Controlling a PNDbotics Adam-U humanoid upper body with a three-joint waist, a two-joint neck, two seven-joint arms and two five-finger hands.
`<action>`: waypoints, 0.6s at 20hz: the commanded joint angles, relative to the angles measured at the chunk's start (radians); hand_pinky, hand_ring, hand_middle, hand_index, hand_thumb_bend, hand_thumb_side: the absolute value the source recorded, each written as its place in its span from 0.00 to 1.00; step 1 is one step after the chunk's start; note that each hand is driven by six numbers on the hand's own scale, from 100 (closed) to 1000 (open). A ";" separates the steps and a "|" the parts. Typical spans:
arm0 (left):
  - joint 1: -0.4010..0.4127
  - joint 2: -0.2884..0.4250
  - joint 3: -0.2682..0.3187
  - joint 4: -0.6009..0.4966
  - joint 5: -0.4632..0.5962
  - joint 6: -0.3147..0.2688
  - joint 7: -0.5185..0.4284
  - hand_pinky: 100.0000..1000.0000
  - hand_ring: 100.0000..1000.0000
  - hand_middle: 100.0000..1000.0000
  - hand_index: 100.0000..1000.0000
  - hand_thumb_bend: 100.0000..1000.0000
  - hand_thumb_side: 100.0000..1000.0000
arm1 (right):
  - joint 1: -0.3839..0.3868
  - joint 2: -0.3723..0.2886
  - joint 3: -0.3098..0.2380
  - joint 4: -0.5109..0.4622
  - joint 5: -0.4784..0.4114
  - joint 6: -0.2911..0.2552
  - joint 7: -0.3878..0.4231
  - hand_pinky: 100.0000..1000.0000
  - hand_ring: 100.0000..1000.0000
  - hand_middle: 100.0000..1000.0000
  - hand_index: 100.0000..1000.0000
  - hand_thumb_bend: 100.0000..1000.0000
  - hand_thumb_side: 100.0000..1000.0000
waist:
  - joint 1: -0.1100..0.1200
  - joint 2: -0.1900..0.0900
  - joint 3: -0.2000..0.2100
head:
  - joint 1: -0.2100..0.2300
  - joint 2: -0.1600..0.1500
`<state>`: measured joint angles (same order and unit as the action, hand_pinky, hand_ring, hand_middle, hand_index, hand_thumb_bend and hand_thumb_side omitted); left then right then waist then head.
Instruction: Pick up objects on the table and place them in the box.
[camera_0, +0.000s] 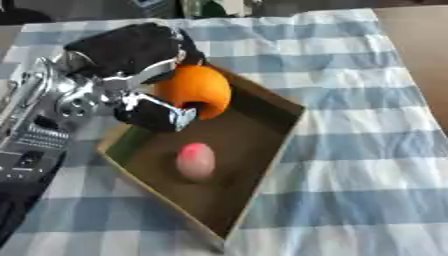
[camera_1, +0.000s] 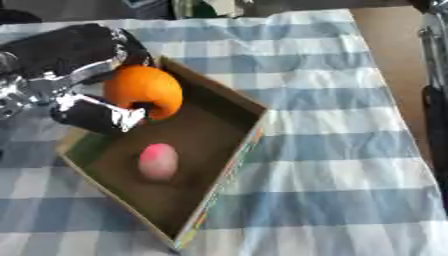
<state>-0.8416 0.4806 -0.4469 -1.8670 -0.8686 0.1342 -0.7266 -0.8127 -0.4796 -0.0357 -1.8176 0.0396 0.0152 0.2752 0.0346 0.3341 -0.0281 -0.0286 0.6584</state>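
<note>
The right eye view alone shows a dark arm (camera_1: 435, 95) along the right edge of the frame; its robot hand is only partly in sight. In the upper left, the left robot hand (camera_0: 144, 75) curls its fingers and thumb around an orange (camera_0: 194, 90), holding it over the far corner of the box (camera_0: 262, 167). A pink, egg-shaped object (camera_0: 196, 161) lies on the box floor, centre left. The blue-and-white checked cloth (camera_0: 359, 165) covers the surface, with open room across the right and lower parts of the frame.
</note>
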 joint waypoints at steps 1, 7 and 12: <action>-0.007 -0.005 -0.016 0.032 -0.041 -0.003 0.027 0.22 0.50 0.45 0.65 0.00 0.18 | -0.013 -0.014 -0.004 -0.025 -0.018 -0.002 -0.009 0.89 0.79 0.68 0.85 0.00 0.81 | -0.004 -0.017 -0.002 | 0.003 -0.010; -0.003 -0.035 -0.053 0.125 -0.133 -0.027 0.094 0.25 0.53 0.47 0.67 0.00 0.16 | -0.012 -0.017 0.000 -0.041 -0.033 -0.006 -0.009 0.89 0.79 0.68 0.85 0.00 0.81 | -0.005 -0.011 -0.007 | 0.007 -0.015; -0.001 -0.051 -0.071 0.168 -0.172 -0.063 0.078 0.38 0.67 0.62 0.81 0.00 0.16 | -0.009 -0.019 -0.003 -0.043 -0.036 -0.004 -0.010 0.89 0.79 0.68 0.84 0.00 0.81 | -0.007 -0.009 -0.007 | 0.009 -0.014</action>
<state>-0.8282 0.4278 -0.5214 -1.6967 -1.0299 0.0819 -0.6464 -0.8094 -0.4795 -0.0305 -1.8388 0.0135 0.0129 0.2678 0.0300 0.3453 -0.0349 -0.0216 0.6533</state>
